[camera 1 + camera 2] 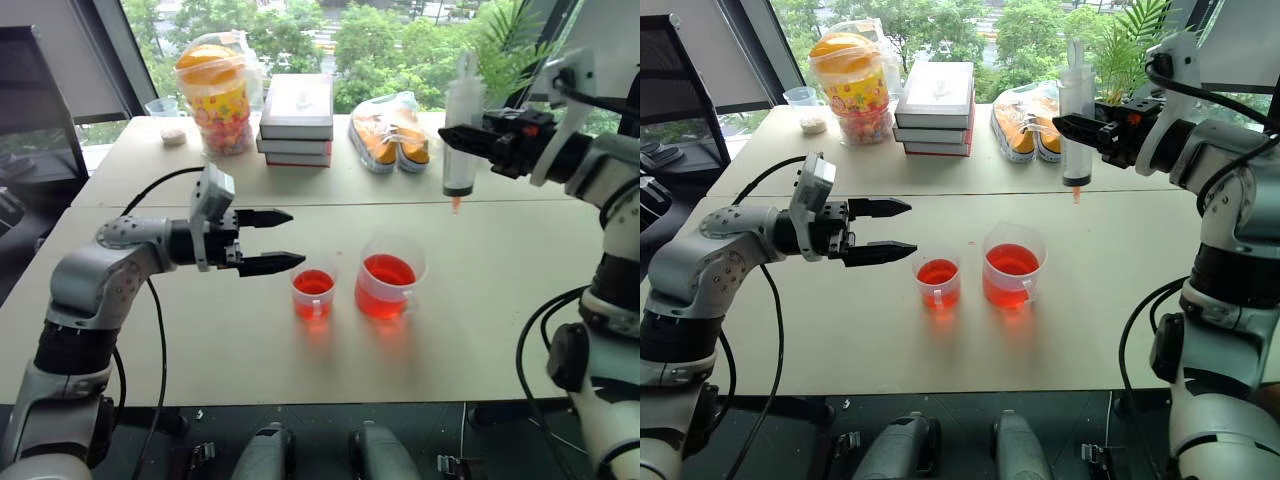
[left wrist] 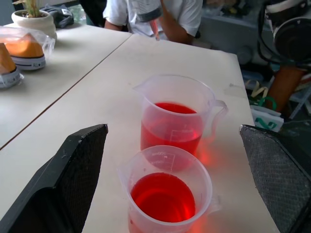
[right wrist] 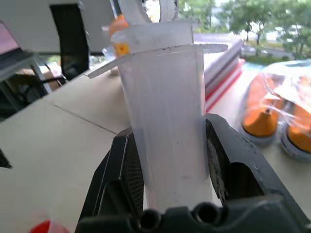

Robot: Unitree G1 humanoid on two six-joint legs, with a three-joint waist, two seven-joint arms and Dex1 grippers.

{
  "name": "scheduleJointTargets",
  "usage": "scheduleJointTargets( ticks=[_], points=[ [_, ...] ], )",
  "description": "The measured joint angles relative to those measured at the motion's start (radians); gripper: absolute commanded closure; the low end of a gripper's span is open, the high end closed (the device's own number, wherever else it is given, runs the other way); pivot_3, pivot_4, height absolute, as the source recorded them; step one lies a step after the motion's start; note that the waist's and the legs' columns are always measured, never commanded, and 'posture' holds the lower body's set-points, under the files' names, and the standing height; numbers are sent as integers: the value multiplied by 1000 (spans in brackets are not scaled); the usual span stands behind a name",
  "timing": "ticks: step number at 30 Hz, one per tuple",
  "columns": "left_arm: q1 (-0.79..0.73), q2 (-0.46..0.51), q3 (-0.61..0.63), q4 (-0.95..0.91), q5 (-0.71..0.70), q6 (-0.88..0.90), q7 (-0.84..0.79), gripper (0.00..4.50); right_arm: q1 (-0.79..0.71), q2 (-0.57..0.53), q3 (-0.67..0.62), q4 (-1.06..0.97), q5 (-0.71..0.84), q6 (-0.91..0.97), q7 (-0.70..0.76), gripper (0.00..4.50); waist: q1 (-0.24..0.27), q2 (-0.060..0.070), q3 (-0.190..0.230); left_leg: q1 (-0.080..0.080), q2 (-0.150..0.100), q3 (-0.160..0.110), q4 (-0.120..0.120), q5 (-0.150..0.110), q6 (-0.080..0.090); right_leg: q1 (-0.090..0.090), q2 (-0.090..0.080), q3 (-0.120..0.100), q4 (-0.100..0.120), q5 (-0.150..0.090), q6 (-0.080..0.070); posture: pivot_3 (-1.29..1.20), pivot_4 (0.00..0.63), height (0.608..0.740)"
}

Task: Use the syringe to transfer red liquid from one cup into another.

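Observation:
My right gripper (image 1: pixel 468 140) is shut on the barrel of the syringe (image 1: pixel 462 135), holding it upright in the air with its orange-red tip down, behind and to the right of the cups. In the right wrist view both fingers (image 3: pixel 119 170) press the clear barrel (image 3: pixel 167 126). The larger handled cup (image 1: pixel 388 282) and the smaller cup (image 1: pixel 313 293) stand side by side on the table, both holding red liquid (image 2: pixel 164 196). My left gripper (image 1: pixel 272 241) hovers open and level just left of the smaller cup, which sits between its fingers (image 2: pixel 73 179) in the left wrist view.
Along the back of the table stand a jar of sweets (image 1: pixel 215 95), a stack of books (image 1: pixel 297 120) and bagged orange shoes (image 1: pixel 392 132). A person in a white shirt (image 2: pixel 170 12) is beyond the table's right side. A potted plant (image 2: pixel 31 17) stands near the shoes.

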Motion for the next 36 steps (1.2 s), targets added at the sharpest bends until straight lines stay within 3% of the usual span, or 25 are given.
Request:
scheduleJointTargets(
  ticks=[7,16,26,36],
  points=[
    [-131,-59,-50,105,20,0,-60,0,302,210,-33,-281,141,-128,-122,3090,2,-1,0,-1,-2,0,1,0,0,0,-2,-1,0,0,0,0,150,740],
    [-292,-174,-109,248,66,-30,-143,0,624,303,155,-276,48,-513,-154,3090,-7,-1,0,2,0,2,1,0,0,0,3,0,2,0,0,0,150,740],
    [-345,-289,-169,324,120,-79,-208,0,696,291,261,-184,-39,-718,-183,3090,-1,-1,0,3,0,2,1,0,0,2,4,0,2,0,0,0,150,740],
    [-409,-415,-212,409,181,-136,-216,0,716,253,287,-181,-54,-762,-202,3090,-4,-1,0,4,0,2,2,0,0,3,5,0,2,0,0,0,150,740]
  ],
)
